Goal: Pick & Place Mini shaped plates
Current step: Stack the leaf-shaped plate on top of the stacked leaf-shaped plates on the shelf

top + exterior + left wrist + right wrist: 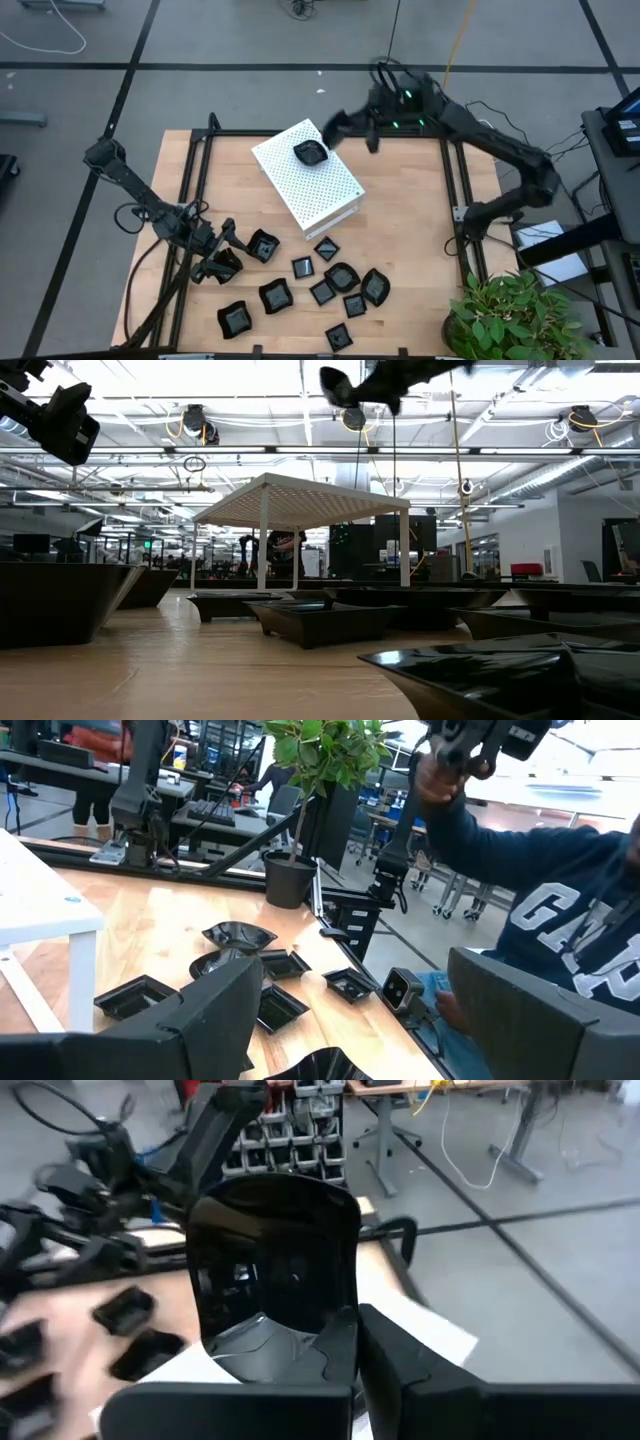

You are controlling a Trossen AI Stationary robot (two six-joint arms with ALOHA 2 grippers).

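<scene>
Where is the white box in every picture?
High view: box in the middle.
Low view: centre, standing on legs.
Left wrist view: at the left edge.
Right wrist view: white patch behind the held plate, probably it.
Shared landmark: plant, also in the left wrist view.

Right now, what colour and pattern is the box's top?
White, perforated box; clearest in the high view.

white "ga" letters on person's sweatshirt (560,935).

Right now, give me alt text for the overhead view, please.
A white perforated box on a wooden table carries one mini plate, with the right gripper just beyond it. Other black plates lie scattered beside the open left gripper.
</scene>
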